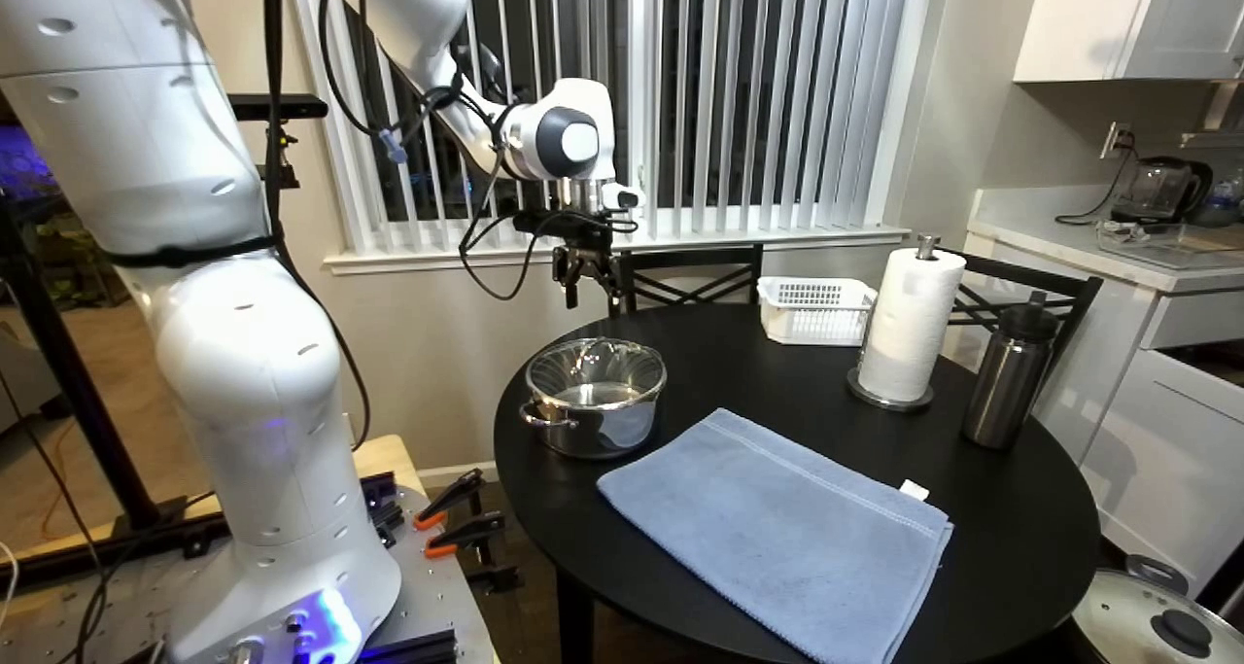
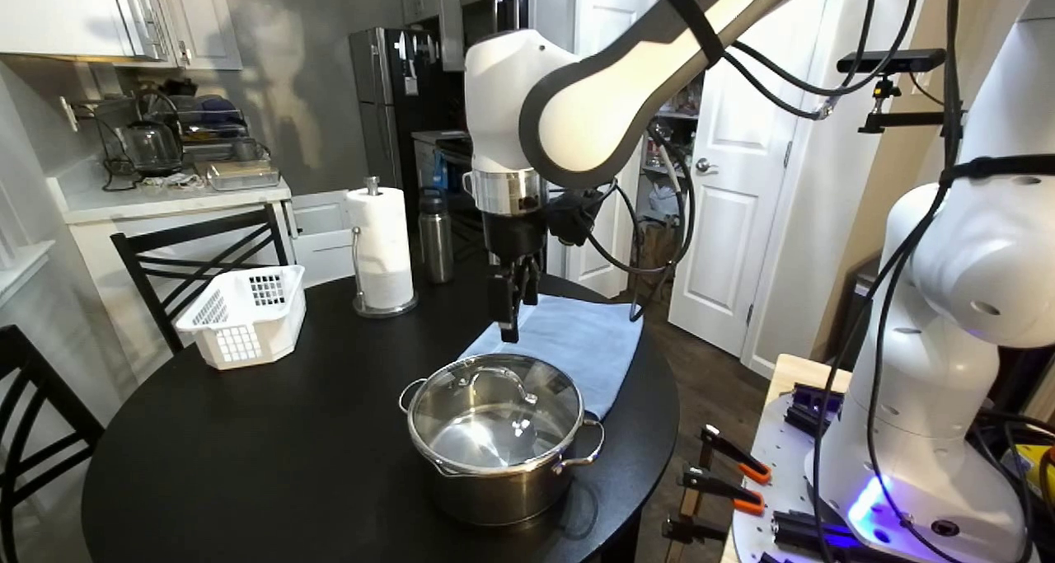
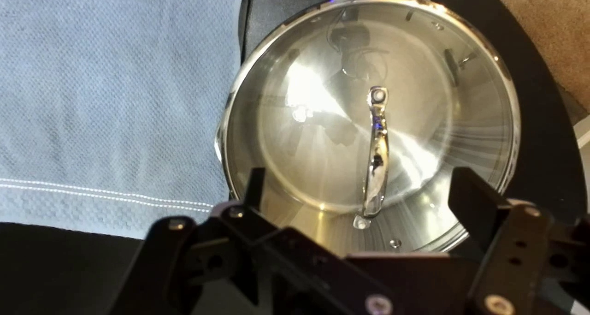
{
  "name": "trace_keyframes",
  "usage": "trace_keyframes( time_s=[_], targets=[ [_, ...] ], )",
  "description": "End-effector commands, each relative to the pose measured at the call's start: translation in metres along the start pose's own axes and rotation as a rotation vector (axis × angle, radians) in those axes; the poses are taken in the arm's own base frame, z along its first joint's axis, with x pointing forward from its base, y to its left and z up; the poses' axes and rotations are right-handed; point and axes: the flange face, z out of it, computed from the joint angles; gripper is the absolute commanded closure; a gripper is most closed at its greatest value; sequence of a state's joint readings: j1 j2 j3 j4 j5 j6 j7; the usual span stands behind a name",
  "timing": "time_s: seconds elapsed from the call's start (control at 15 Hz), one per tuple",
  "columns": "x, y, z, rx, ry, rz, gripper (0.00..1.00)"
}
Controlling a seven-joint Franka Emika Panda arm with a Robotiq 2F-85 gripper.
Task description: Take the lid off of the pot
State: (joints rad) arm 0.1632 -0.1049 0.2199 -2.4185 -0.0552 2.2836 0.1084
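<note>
The pot (image 1: pixel 607 431) is shiny steel with side handles and stands on the black round table. It also shows in an exterior view (image 2: pixel 503 497). The clear glass lid (image 2: pixel 461 443) lies on the pot; it has a thin metal rim and a shiny arched metal handle (image 2: pixel 503 373), not a dark knob. In the wrist view the lid (image 3: pixel 318 167) fills the middle, its handle (image 3: pixel 378 163) running up and down. My gripper (image 1: pixel 593 295) is open and empty, above the lid and apart from it. In the wrist view the gripper's fingers (image 3: pixel 359 181) stand either side of the handle's lower part.
A folded blue towel (image 1: pixel 777 538) lies beside the pot. A white basket (image 1: pixel 816 314), paper towel roll (image 1: pixel 914 324) and steel bottle (image 1: pixel 1011 382) stand farther along the table. Another glass lid with a dark knob (image 1: pixel 1181 633) shows low, beyond the table's edge.
</note>
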Motion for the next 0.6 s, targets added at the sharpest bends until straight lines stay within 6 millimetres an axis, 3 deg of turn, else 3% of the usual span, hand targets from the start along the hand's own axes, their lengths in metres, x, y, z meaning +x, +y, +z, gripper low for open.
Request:
trace_keyframes(
  time_s=[0.0, 0.2, 0.53],
  targets=[
    [0.004, -0.028, 0.014, 0.016, 0.012, -0.04, 0.0],
    [0.007, -0.038, 0.026, 0.003, 0.019, -0.043, 0.0],
    [0.019, -0.027, 0.047, -0.002, 0.012, 0.008, 0.0]
  ],
)
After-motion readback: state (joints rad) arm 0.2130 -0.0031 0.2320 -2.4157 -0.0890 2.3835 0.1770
